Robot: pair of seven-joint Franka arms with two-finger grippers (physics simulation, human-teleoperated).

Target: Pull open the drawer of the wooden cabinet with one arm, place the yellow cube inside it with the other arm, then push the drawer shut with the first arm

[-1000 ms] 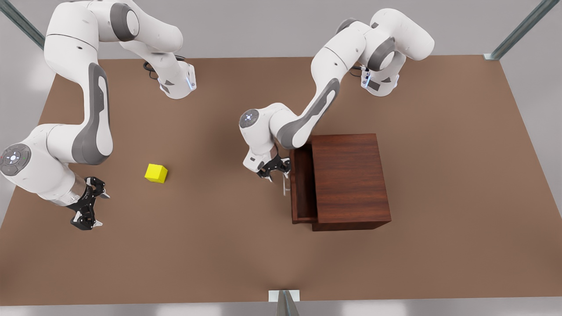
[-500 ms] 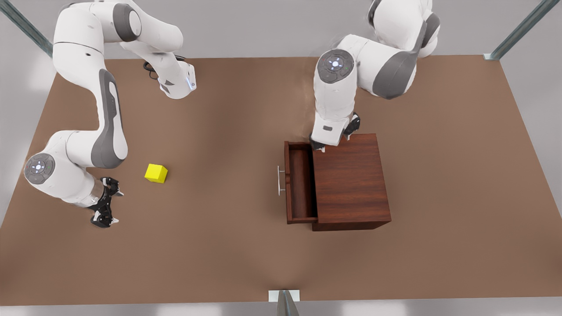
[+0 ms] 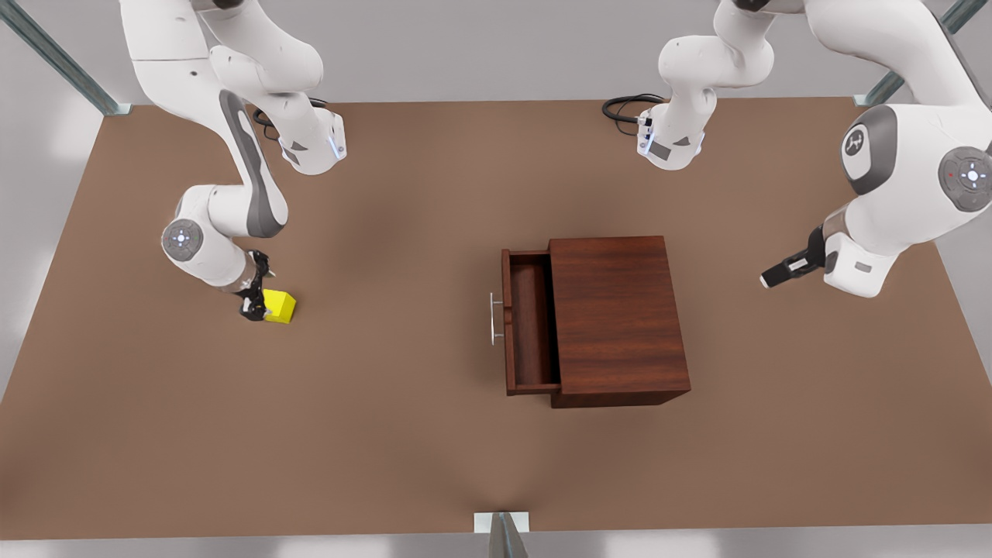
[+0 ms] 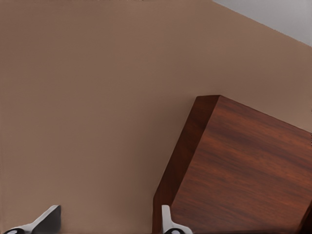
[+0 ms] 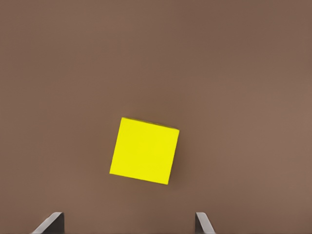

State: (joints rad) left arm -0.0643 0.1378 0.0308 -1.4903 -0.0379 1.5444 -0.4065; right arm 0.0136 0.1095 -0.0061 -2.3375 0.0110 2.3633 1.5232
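- Two arms share the brown table point(image 3: 387, 434) in the front view. The wooden cabinet point(image 3: 620, 318) stands a little toward the front view's right of the table's middle, its drawer point(image 3: 531, 322) pulled partway out toward the front view's left, the silver handle point(image 3: 494, 318) on its front panel and the tray bare.
- The yellow cube point(image 3: 278, 306) rests flat on the table, well apart from the cabinet on the front view's left. The right gripper point(image 3: 253, 304) sits just beside it, on the side away from the cabinet.
- The left gripper point(image 3: 784, 270) hangs off to the front view's right, away from the cabinet; this arm waits.
- In the left wrist view, the left gripper's fingertips point(image 4: 46, 222) stand apart with nothing between them, above a corner of the cabinet point(image 4: 243, 170) and bare table.
- In the right wrist view, the cube point(image 5: 145, 150) lies ahead of the spread fingertips point(image 5: 51, 224), turned slightly askew to them, not yet between them.
- Judging by its plain hard faces, the cube looks stiff, light and somewhat slick. The sound hold would be on two opposite flat faces, squared to the fingers, not across corners.
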